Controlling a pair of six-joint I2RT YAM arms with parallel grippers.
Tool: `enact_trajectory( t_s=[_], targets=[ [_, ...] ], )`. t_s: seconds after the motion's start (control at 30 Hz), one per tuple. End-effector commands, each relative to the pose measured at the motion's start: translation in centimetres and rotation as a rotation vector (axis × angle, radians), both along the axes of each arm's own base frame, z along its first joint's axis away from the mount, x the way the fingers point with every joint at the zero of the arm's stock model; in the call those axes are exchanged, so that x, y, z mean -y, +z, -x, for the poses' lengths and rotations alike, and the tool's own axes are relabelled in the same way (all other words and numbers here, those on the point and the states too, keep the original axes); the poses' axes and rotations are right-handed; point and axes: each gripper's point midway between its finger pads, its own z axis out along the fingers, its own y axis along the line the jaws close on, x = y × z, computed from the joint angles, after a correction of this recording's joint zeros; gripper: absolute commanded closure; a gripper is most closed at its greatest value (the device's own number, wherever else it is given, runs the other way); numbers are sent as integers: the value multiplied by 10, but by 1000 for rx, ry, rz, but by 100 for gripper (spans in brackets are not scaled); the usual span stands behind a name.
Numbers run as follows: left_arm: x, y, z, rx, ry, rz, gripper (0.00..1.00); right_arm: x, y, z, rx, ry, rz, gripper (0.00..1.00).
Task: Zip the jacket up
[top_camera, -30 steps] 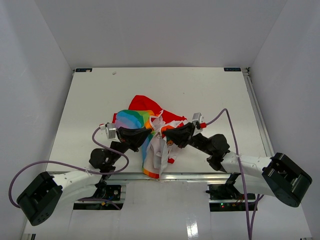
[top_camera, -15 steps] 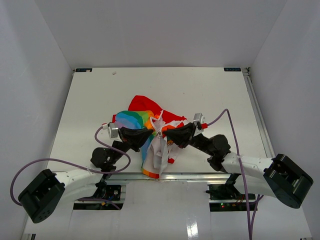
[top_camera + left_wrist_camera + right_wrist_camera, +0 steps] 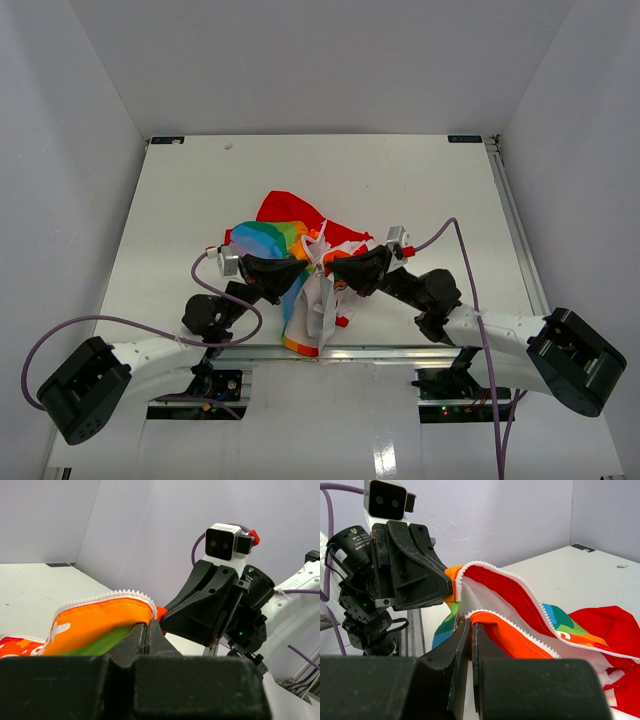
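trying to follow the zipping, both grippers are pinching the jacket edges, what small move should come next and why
Probably ease the left gripper and right gripper a little closer so the two zipper ends line up. Both are shut on opposite front edges of the jacket, held close but apart, and the white zipper teeth on each edge are unjoined.

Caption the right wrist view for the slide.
Right gripper shut on one zipper edge of the jacket, left gripper facing it, pinching the other edge.

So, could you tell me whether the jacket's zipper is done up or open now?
Open: in the right wrist view, the two toothed zipper edges of the jacket lie apart, fabric between them.
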Motion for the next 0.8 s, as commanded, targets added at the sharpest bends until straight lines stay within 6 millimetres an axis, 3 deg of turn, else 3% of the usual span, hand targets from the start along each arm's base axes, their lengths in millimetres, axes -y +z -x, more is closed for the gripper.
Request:
enact_trajectory(
  t_s=[0.0,0.77],
  targets=[
    [-20,61,27,209,-23,191,100,54,133,46,401,-4,-482,92],
    [-20,56,30,211,-27,182,100,58,137,49,409,-2,-497,92]
  ],
)
